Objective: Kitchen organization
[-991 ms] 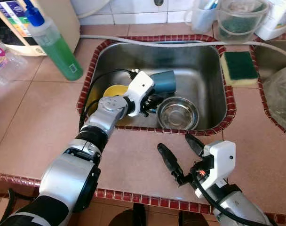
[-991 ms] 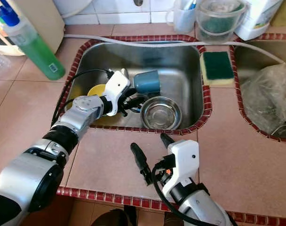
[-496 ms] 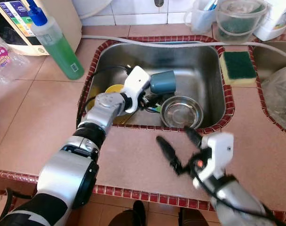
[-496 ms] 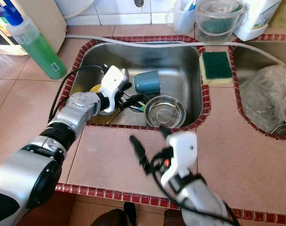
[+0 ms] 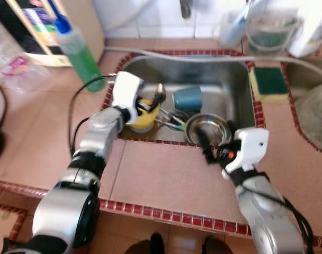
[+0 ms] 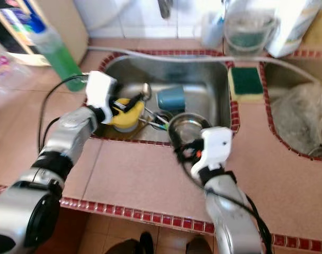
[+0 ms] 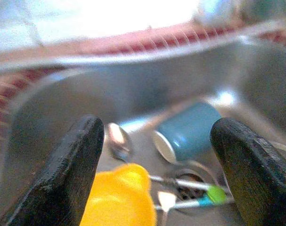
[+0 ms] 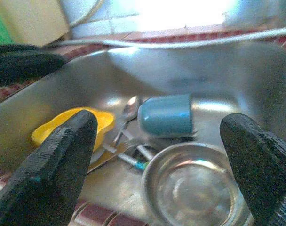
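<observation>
Left gripper [image 7: 152, 183] jaws wide apart, nothing held; since the earlier frame I see it has lifted from beside the blue cup [image 5: 187, 98] to above the yellow bowl [image 5: 142, 117] at the sink's [image 5: 240, 87] left. Right gripper [image 8: 157, 155] also spread and empty, now forward at the near rim, where before it hovered over the counter [image 5: 166, 180]. Steel bowl [image 8: 194, 186] lies just beyond its fingertips, cup farther. Spoon [image 7: 118, 141] and cutlery between the bowls. Green bottle's [image 5: 79, 50] label unreadable.
</observation>
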